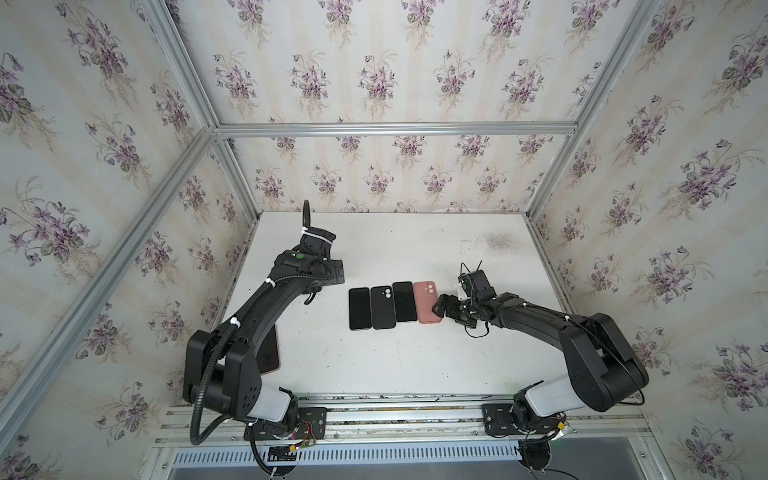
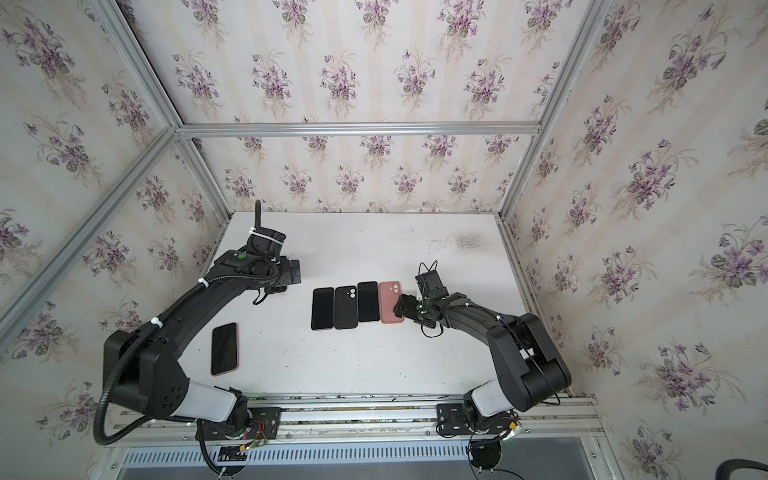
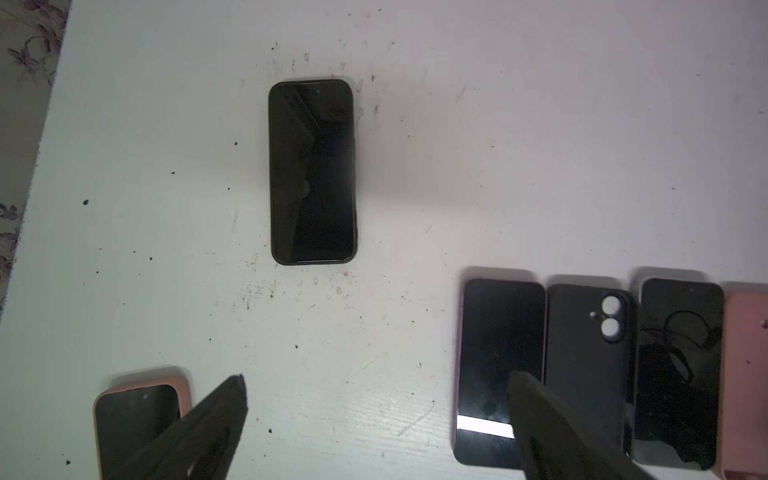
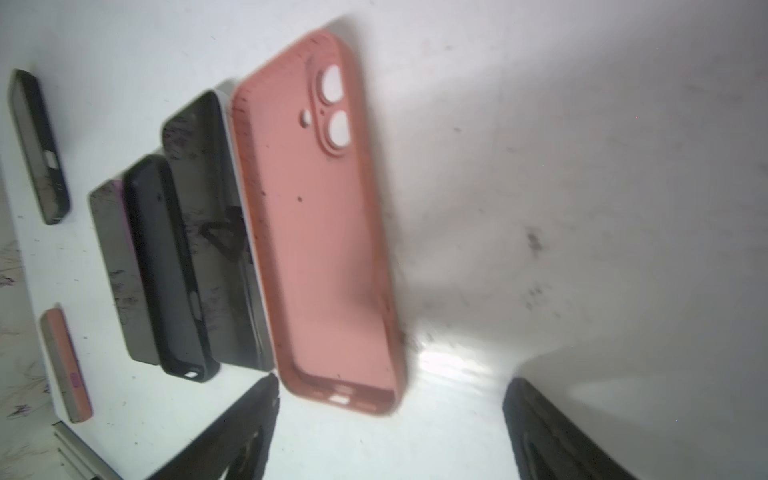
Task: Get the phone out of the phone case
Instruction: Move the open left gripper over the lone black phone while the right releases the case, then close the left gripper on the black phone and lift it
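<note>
Lab test cell: aluminium frame, wallpapered panels.

Nothing legible anywhere: no text, brand, number or sign on the pink phone case, on the black phone case, or on the dark screen of the phone at upper middle of the left wrist view.

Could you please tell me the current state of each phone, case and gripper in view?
Pink case: empty, lying flat.
Black case: empty, lying flat.
End phone: bare, screen up.
Inner phone: bare, screen up.
Pink-cased phone: in its case, screen up.
Dark-cased phone: in its case, screen up.
Left gripper: open, empty.
Right gripper: open, empty.
</note>
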Controlling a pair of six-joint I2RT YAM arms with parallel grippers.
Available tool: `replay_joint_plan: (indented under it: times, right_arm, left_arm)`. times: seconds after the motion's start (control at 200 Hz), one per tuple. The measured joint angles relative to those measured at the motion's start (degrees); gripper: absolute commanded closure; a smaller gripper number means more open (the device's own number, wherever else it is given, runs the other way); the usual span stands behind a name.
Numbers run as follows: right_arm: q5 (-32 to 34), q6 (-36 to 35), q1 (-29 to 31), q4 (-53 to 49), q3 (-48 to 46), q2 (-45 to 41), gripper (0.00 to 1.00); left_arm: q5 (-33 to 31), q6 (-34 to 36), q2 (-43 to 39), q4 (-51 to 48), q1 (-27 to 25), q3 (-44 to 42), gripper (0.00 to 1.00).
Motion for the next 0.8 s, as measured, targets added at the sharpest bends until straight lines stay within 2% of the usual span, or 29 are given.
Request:
replay_joint_plan:
  times: [0.4, 0.61, 0.799]
  right_arm:
    - [0.07, -3.69, 0.07, -15.3, 6.75, -12.59, 0.01]
    - [-0.72, -1.88, 2.03, -16.28, 9.84, -13.73, 0.01]
    - [-1.79, 0.42, 4.87, -14.58, 12.28, -11.37, 0.01]
  left_arm:
    - [4.44, 4.2, 15.13, -2.43, 10.32, 8.76, 0.0]
    - [7.72, 7.04, 23.02, -3.34, 12.98, 14.56, 0.0]
    - [9.75, 8.81, 29.77, -4.74, 14.36, 19.63, 0.0]
